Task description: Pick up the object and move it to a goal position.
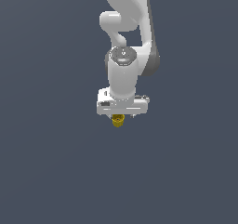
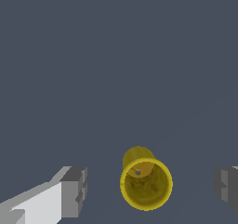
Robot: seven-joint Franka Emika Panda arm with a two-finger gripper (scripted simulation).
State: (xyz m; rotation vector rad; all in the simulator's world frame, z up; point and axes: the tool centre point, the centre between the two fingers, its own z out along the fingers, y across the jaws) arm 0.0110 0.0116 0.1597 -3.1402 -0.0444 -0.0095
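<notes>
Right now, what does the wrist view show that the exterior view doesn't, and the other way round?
Only the wrist view shows the yellow cup's open rim and hollow inside up close, and a clear gap between it and each grey finger of the claw, so the claw is open. Only the exterior view shows the white arm above, with the cup peeking out beneath the claw. Both show the cup, the claw and the plain grey floor.

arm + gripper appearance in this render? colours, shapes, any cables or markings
The arm is smooth glossy white with rounded, bulbous links and dark grey panels along one side and around a joint cap. The gripper has a flat, boxy white body; its fingers are white bars ending in blocky grey pads. No cables show. Small dark details sit on the gripper body in the exterior view, too small to read.
</notes>
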